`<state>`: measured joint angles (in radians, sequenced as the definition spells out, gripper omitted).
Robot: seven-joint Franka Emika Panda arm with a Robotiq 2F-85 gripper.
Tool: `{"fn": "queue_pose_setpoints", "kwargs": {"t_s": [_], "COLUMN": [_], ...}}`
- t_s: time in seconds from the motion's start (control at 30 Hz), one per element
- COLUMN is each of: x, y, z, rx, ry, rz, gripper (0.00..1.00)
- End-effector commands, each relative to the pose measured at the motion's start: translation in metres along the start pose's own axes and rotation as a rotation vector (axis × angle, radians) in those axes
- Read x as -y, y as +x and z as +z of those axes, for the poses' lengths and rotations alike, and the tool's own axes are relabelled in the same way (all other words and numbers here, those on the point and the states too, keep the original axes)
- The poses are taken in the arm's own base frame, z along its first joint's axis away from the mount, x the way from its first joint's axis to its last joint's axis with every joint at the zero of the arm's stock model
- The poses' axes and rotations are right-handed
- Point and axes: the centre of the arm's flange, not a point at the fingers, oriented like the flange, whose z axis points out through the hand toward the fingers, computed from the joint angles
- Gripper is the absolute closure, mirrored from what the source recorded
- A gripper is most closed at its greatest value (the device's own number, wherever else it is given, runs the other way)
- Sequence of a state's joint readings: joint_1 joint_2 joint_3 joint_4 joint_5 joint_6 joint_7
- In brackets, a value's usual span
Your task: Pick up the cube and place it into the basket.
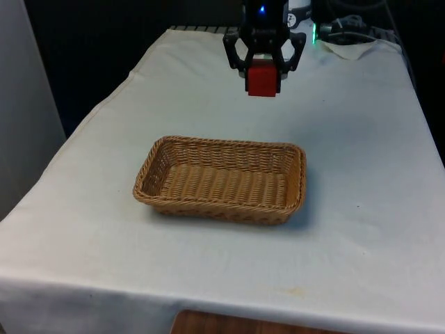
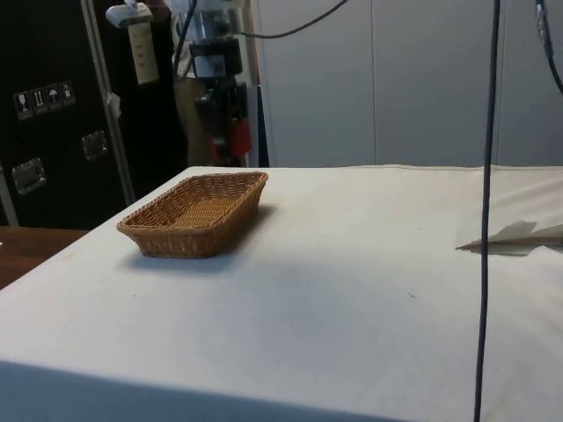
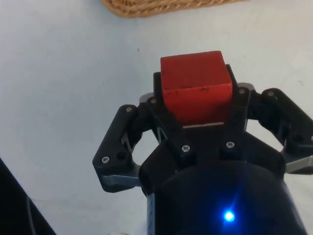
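The cube (image 1: 263,78) is red, with flat faces, sharp edges and a small dark scuff along one edge in the wrist view (image 3: 195,87). The gripper (image 1: 263,64) has its jaws closed on it and holds it in the air above the white cloth (image 1: 361,160), beyond the basket's far rim. There is one cube and one basket (image 1: 154,157), an oblong woven wicker tray with nothing inside.

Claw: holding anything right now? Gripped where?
Yes. The claw holds the red cube by two opposite side faces, lifted off the cloth beyond the basket.
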<state>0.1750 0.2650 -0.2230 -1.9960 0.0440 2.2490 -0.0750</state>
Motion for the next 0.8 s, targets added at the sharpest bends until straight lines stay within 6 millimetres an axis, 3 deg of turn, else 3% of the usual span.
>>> {"fn": "queue_pose_setpoints", "kwargs": {"t_s": [0.0,0.33,0.77], "x": [-0.003,-0.010,-0.009], "y": [0.002,0.017,0.051], "z": [-0.004,-0.018,-0.009], "rx": [0.000,-0.018,-0.037], "ry": [0.002,-0.005,-0.020], "rz": [0.009,0.033,0.047], "gripper": [1.00,1.00,1.00]}}
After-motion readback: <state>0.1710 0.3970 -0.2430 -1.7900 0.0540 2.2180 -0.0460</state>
